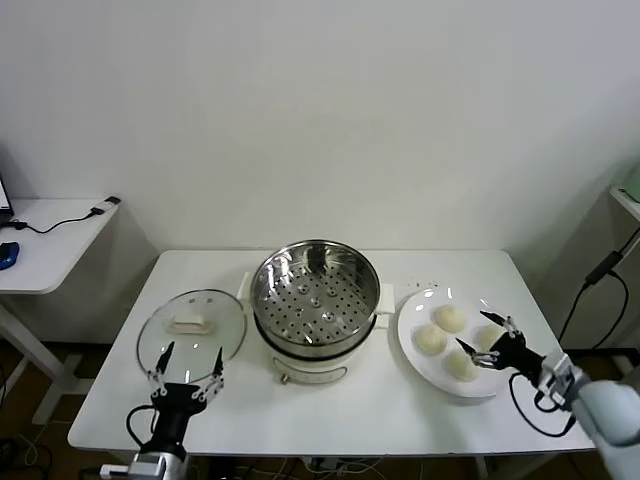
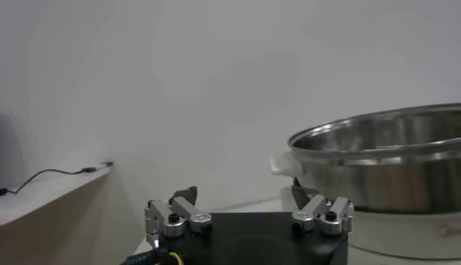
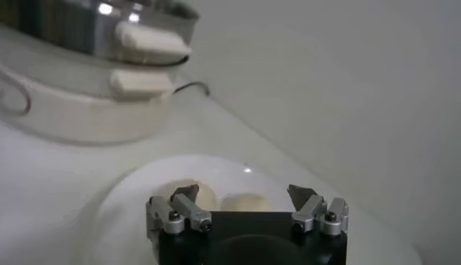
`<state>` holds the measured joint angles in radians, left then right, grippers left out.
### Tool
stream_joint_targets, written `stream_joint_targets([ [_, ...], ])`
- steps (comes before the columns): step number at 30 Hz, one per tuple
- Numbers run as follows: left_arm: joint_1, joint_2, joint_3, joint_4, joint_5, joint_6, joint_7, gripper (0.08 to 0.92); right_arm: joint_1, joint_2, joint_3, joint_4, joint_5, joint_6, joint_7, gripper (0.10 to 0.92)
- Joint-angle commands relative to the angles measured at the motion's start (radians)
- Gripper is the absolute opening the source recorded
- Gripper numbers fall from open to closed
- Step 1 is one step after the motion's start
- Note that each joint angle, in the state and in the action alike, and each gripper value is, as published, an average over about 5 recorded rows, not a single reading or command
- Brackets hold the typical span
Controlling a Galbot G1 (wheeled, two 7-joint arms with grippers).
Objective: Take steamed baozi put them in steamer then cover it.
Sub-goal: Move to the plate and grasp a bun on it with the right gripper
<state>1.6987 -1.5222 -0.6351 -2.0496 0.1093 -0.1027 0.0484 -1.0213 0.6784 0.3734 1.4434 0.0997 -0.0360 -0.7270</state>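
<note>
The steamer [image 1: 315, 300], a shiny steel pot with a perforated tray, stands uncovered at the table's middle. The cover [image 1: 191, 328], a glass lid with a cream handle, lies flat to its left. Several baozi lie on the white plate [image 1: 420, 310] to its right, among them one at the back [image 1: 450, 318], one on the left [image 1: 430, 340] and one at the front [image 1: 461, 366]. My right gripper [image 1: 476, 332] is open just above the plate's right side, over a partly hidden baozi [image 3: 248, 203]. My left gripper [image 1: 193, 355] is open at the lid's near edge, empty.
A white side table [image 1: 50, 240] with a cable stands off to the left. The steamer wall [image 2: 389, 165] shows at the right of the left wrist view, and its cream handle [image 3: 148, 43] shows in the right wrist view. The table's front edge [image 1: 330, 440] is close to both grippers.
</note>
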Motion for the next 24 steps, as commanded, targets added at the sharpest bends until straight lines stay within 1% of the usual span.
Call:
stream_joint_targets([
  [1, 0.011, 0.003, 0.007, -0.004, 0.006, 0.017, -0.009, 0.823, 0.611, -0.197, -0.546, -0.295, -0.135, -0.004, -0.313, 0.823],
  [6, 0.009, 0.006, 0.003, -0.005, 0.003, 0.026, -0.018, 0.823, 0.96, -0.125, -0.94, -0.423, -0.136, 0.006, -0.382, 0.823],
  [11, 0.008, 0.01, -0.004, -0.006, -0.003, 0.032, -0.02, 0.823, 1.173, -0.018, -1.219, -0.54, -0.127, 0.023, -0.42, 0.823],
  [16, 0.0, 0.005, -0.003, 0.004, -0.01, 0.037, -0.021, 0.823, 1.228, 0.099, -1.313, -0.637, -0.134, 0.032, -0.442, 0.823],
  [20, 0.002, 0.004, 0.001, 0.006, -0.008, 0.038, -0.021, 0.823, 1.218, 0.179, -1.309, -0.707, -0.144, 0.033, -0.44, 0.823],
  [24, 0.004, 0.005, 0.001, 0.01, -0.007, 0.037, -0.021, 0.823, 1.203, 0.238, -1.303, -0.745, -0.148, 0.031, -0.438, 0.823],
])
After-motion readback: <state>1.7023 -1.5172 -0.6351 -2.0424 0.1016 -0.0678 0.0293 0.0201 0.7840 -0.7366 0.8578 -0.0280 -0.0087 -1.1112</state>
